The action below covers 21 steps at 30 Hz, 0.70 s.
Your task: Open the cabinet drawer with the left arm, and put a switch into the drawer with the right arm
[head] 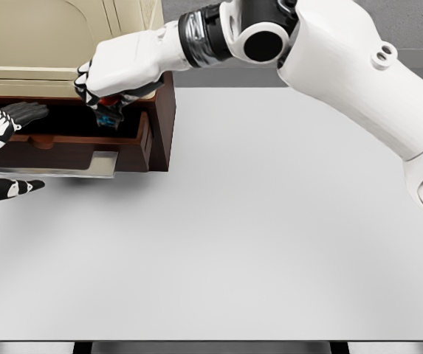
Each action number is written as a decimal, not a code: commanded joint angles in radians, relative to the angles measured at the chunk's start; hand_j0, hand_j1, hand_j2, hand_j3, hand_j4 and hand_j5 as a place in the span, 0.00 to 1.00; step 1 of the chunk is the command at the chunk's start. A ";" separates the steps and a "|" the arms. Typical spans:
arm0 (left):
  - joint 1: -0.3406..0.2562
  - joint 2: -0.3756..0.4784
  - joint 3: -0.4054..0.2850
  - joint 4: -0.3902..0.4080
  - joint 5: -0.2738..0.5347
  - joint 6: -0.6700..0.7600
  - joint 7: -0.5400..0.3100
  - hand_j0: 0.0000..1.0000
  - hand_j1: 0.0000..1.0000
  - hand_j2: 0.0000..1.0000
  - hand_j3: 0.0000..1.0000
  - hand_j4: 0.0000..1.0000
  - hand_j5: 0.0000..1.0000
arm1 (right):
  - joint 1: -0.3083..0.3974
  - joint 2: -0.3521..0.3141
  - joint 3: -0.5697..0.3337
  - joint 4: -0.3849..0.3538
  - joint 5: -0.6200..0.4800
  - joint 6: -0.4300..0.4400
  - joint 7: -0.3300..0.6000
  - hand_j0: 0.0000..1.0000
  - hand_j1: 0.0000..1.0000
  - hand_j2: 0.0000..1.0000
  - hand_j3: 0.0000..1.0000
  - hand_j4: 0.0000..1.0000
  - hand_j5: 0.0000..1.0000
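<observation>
A wooden cabinet point(163, 118) with a cream top stands at the table's far left, and its brown drawer point(133, 151) is pulled out. My right hand point(105, 105) reaches across from the right and hovers over the drawer's open cavity. It is shut on the switch point(108, 116), a small blue and red object that peeks out below the fingers and is mostly hidden by them. My left hand point(28, 147) is at the left edge by the drawer front. It is open: dark fingers lie over the drawer's top edge and the thumb sits below, holding nothing.
A silvery flat handle plate point(63, 165) juts from the drawer's front. The white table point(270, 236) stretches from the cabinet to the front and right. My right arm's bulky upper link point(359, 81) spans the upper right.
</observation>
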 commanded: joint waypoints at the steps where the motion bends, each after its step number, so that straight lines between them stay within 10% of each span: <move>1: 0.000 0.001 0.000 0.000 0.007 0.002 0.002 1.00 1.00 1.00 1.00 1.00 1.00 | 0.000 0.019 0.005 0.035 -0.005 0.004 -0.001 0.20 0.20 0.20 0.20 0.20 0.20; 14: 0.000 -0.001 0.000 0.000 0.007 0.002 0.002 1.00 1.00 1.00 1.00 1.00 1.00 | -0.002 0.042 0.023 0.055 -0.005 0.004 -0.001 0.22 0.22 0.22 0.22 0.22 0.22; 15: 0.000 -0.001 0.000 0.000 0.007 0.002 0.000 1.00 1.00 1.00 1.00 1.00 1.00 | -0.002 0.042 0.023 0.055 -0.004 0.004 -0.001 0.48 0.48 0.48 0.48 0.48 0.48; 16: 0.000 -0.001 0.000 0.000 0.007 0.002 0.002 1.00 1.00 1.00 1.00 1.00 1.00 | 0.000 0.042 0.022 0.055 0.027 0.004 -0.001 1.00 1.00 1.00 1.00 1.00 1.00; 21: 0.000 -0.001 0.000 0.000 0.007 0.002 0.000 1.00 1.00 1.00 1.00 1.00 1.00 | 0.000 0.040 0.019 0.046 0.038 0.004 -0.001 1.00 1.00 1.00 1.00 1.00 1.00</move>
